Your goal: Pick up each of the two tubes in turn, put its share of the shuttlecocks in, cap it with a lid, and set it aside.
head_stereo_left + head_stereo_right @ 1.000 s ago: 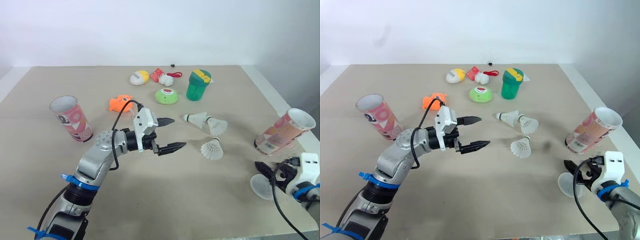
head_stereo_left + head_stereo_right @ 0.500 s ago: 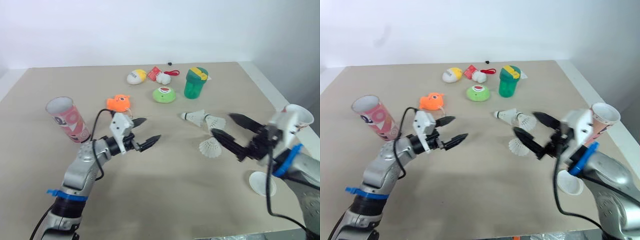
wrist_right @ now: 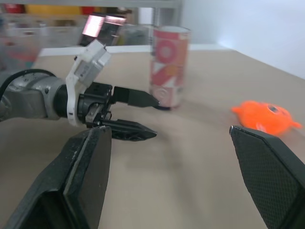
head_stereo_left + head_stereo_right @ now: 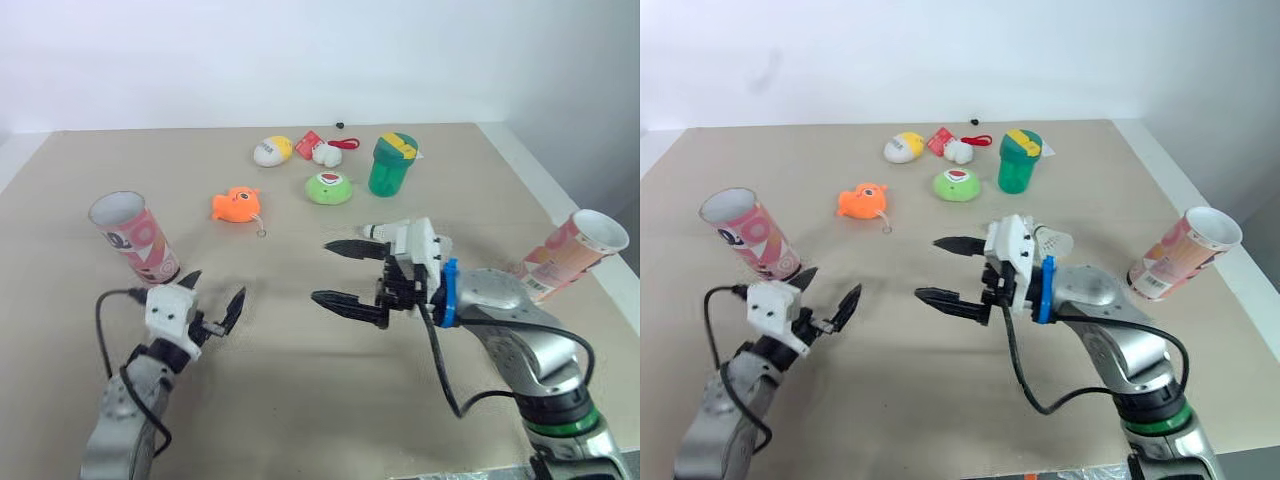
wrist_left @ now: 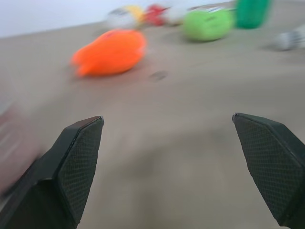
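A plain white wall (image 4: 300, 60) is running across the whole upper part of the frame, and soft, even light is falling on it without casting hard shadows. Below it a wide table (image 4: 300, 400) with a matt beige top is filling the middle and lower frame, its far edge meeting the wall in a straight line. A white rim (image 4: 553, 190) is edging the table along the right side. Beyond that rim, at the far right, a grey surface (image 4: 600, 120) is showing; whether it is floor or wall I cannot tell. In the right wrist view, blurred shelving (image 3: 71, 7) is standing in the upper left of the frame, with a pale wall (image 3: 248, 28) stretching away at the upper right.
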